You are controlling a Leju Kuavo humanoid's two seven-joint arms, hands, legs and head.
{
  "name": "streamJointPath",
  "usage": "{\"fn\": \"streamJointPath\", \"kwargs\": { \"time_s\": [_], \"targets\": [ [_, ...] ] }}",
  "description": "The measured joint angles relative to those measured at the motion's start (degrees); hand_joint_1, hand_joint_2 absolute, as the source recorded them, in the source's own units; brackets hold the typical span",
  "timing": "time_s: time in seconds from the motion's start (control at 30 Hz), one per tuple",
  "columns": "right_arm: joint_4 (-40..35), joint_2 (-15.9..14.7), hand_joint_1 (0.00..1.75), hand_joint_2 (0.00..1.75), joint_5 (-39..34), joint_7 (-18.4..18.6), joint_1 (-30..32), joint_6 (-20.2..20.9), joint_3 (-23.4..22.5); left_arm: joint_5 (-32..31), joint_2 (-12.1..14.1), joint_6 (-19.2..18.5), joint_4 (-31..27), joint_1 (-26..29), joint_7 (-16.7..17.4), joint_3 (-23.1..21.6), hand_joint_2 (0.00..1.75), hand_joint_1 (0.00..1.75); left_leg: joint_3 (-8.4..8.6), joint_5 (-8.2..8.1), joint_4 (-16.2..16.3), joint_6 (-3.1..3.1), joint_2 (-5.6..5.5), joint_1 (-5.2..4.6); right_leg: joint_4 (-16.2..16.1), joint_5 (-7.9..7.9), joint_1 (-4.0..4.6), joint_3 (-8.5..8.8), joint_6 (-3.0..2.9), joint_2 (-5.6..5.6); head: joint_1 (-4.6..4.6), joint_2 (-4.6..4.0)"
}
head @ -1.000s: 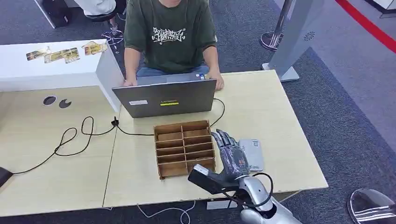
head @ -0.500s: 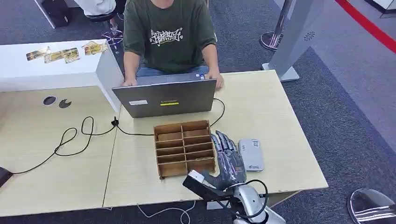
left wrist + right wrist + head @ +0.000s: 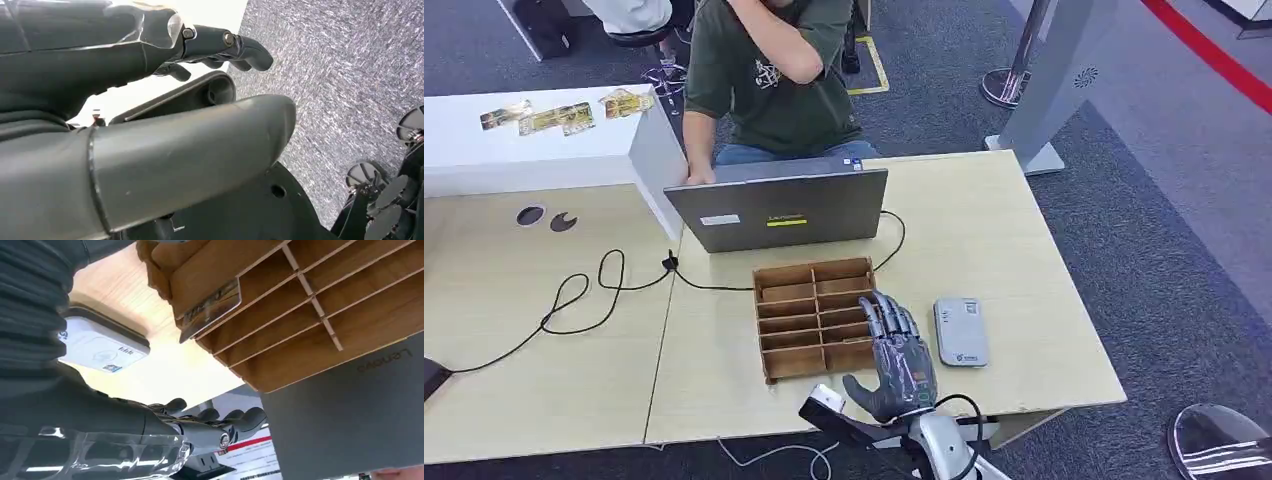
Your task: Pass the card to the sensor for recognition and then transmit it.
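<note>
A wooden slotted box (image 3: 814,269) stands in the middle of the light table, and a grey card sensor (image 3: 961,331) lies flat just to its right. My right hand (image 3: 894,360) hovers over the box's near right corner, between box and sensor, fingers spread and pointing away from me, holding nothing. In the right wrist view a card (image 3: 210,310) sticks out of one slot of the box (image 3: 300,315), with the sensor (image 3: 100,345) beside it and my right hand (image 3: 150,425) apart from both. My left hand (image 3: 150,100) hangs over the carpet, holding nothing.
A grey laptop (image 3: 779,208) stands open behind the box, and a person (image 3: 769,80) sits at it. A black cable (image 3: 584,300) loops across the left of the table. Several cards (image 3: 564,117) lie on a white counter at the far left.
My right hand has moved left from above the sensor to the box's near right corner and drawn back toward me. The person has lifted one arm off the laptop.
</note>
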Motion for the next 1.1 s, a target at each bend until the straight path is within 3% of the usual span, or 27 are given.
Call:
{"fn": "streamJointPath", "kwargs": {
  "time_s": [0.33, 0.57, 0.77, 1.1],
  "targets": [
    [5.3, 1.7, 0.00, 1.75, 8.3, 1.9, -2.2, -1.3, 0.6, -1.3, 0.0, 0.0, 0.0, 0.0, 0.0, 0.0, 0.00, 0.00, 0.00, 0.00, 0.0, 0.00, 0.00, 0.00, 0.0, 0.00, 0.00, 0.00, 0.00, 0.00, 0.02, 0.00],
    [6.5, 1.8, 0.00, 1.75, 13.9, 5.4, -2.4, -1.3, 0.7, -1.4, 0.0, 0.0, 0.0, 0.0, 0.0, 0.0, 0.00, 0.00, -0.01, 0.00, 0.0, 0.00, 0.00, 0.00, 0.0, 0.00, 0.00, 0.00, 0.00, 0.00, 0.00, -0.02],
    [6.5, 1.0, 0.00, 1.75, 14.4, 8.6, -3.2, 0.0, 2.6, -1.4, 0.0, 0.0, 0.0, 0.0, 0.1, 0.0, 0.00, 0.00, 0.00, 0.00, 0.0, 0.00, 0.00, 0.00, 0.0, 0.00, 0.00, 0.00, 0.00, 0.00, 0.02, 0.00],
    [8.6, -0.6, 0.00, 1.75, 13.8, 4.7, -6.4, 5.6, 4.3, -1.9, 0.0, -0.2, 0.0, 0.0, 0.2, 0.0, 0.00, 0.00, 0.00, 0.00, 0.0, 0.00, 0.00, 0.00, 0.0, 0.00, 0.00, 0.01, 0.00, 0.00, 0.02, -0.02]
  ]
}}
